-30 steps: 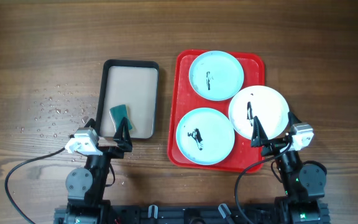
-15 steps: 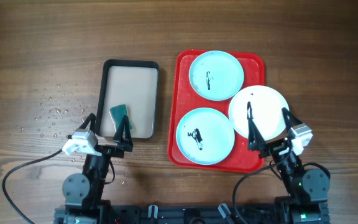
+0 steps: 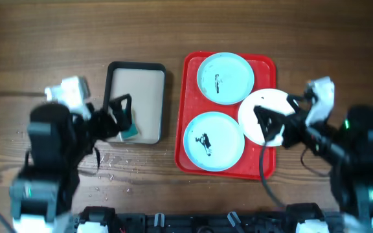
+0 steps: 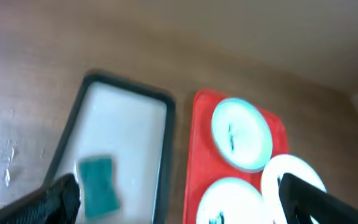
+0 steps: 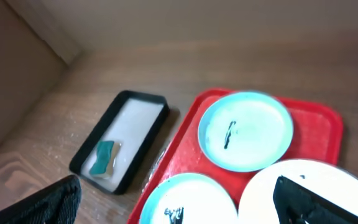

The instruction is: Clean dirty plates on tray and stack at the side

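Observation:
The red tray (image 3: 185, 84) holds three smeared plates: a pale blue plate (image 3: 225, 77) at the back, a pale blue plate (image 3: 214, 141) at the front and a white plate (image 3: 256, 107) at the right, overlapping the tray's rim. My left gripper (image 3: 120, 116) is open and empty above the beige tray, over the teal sponge (image 4: 98, 183). My right gripper (image 3: 274, 123) is open and empty above the white plate (image 5: 303, 193). The left wrist view (image 4: 176, 202) and the right wrist view (image 5: 176, 202) both show wide-open jaws. The back blue plate (image 5: 246, 130) shows a black smear.
A black-rimmed beige tray (image 3: 138, 84) lies left of the red tray and holds the sponge at its front end. Water droplets (image 3: 109, 169) speckle the wooden table at the left front.
Both arms have lifted from the table's front edge and swung forward. The left gripper now hangs over the beige tray and sponge, the right over the white plate. The plates have not moved.

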Motion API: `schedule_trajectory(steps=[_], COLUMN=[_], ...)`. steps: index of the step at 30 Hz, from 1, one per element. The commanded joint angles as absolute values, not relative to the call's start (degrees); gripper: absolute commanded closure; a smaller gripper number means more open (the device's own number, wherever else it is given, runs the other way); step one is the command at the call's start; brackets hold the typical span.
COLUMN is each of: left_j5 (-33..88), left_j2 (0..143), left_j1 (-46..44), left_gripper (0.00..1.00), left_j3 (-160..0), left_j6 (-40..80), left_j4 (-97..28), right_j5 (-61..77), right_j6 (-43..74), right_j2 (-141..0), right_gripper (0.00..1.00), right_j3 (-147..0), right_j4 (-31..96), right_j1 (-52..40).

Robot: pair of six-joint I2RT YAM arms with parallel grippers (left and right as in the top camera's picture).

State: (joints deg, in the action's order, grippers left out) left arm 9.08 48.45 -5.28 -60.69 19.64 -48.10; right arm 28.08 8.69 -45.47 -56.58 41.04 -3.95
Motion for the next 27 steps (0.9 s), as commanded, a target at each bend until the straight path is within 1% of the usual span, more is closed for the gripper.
schedule_trajectory(steps=[1,2,4,6,7,9,11,12,13,14,15,16,18,20,21,23,24,27], left_j5=[10.87,12.23,14.31,10.37,8.36,8.47,8.16,7.44,6.66,5.67,5.15,4.62,1.74,1.41,1.39,1.39,1.41,1.72], left_j2=[60.07,61.67,64.86,68.20,70.39,76.09,80.47,83.09,85.27,87.77,89.97,92.36,97.73,103.20,104.60,107.11,107.55,106.91], left_j1=[-4.86,-4.86,-4.86,-4.86,-4.86,-5.04,-5.50,-5.80,-6.04,-6.31,-6.46,-6.55,-6.52,-6.55,-6.55,-6.52,-6.52,-6.52], left_gripper=[0.00,0.00,0.00,0.00,0.00,0.00,0.00,0.02,0.07,0.18,0.33,0.42,0.48,0.59,0.66,0.83,0.96,0.96], left_j3=[-69.41,-69.45,-69.43,-69.34,-69.34,-69.34,-69.30,-69.19,-69.10,-68.84,-68.42,-67.90,-66.39,-64.90,-64.88,-64.88,-64.88,-66.43], left_j6=[19.73,20.75,21.23,21.30,22.00,24.51,24.51,24.49,24.49,24.49,24.49,24.56,26.72,26.83,26.83,26.85,26.85,26.81], left_j4=[-55.35,-56.05,-58.04,-60.31,-61.71,-64.73,-66.22,-66.00,-65.30,-64.01,-62.52,-60.90,-57.30,-51.05,-49.95,-47.42,-46.44,-47.57], right_j5=[33.85,35.81,38.39,38.63,38.19,35.97,32.10,30.24,29.34,28.36,27.51,25.96,23.70,23.70,23.70,23.73,23.73,23.70], right_j6=[11.11,13.61,13.47,13.47,13.50,13.47,13.45,13.47,13.52,13.80,14.94,16.82,18.68,19.73,19.70,19.68,19.73,19.75], right_j2=[-54.04,-56.18,-59.16,-61.84,-63.44,-65.98,-67.85,-68.64,-69.04,-69.23,-69.23,-69.23,-69.21,-69.23,-69.23,-69.21,-69.23,-69.23], right_gripper=[0.00,0.00,0.00,0.00,0.04,0.14,0.22,0.29,0.32,0.35,0.37,0.37,0.39,0.39,0.39,0.39,0.39,0.39], right_j3=[-61.47,-61.47,-61.47,-61.45,-61.45,-61.39,-61.36,-61.17,-60.75,-59.94,-59.16,-58.35,-56.80,-55.68,-55.61,-55.61,-55.61,-55.61], right_j4=[44.16,44.88,44.93,46.50,48.75,53.84,57.32,58.57,58.94,59.02,58.94,59.05,59.16,58.78,58.67,58.06,57.80,57.01], right_j1=[-4.01,-4.01,-4.01,-4.01,-4.01,-4.54,-6.17,-7.62,-8.86,-10.39,-11.57,-12.67,-14.48,-14.68,-14.68,-14.68,-14.68,-14.68])
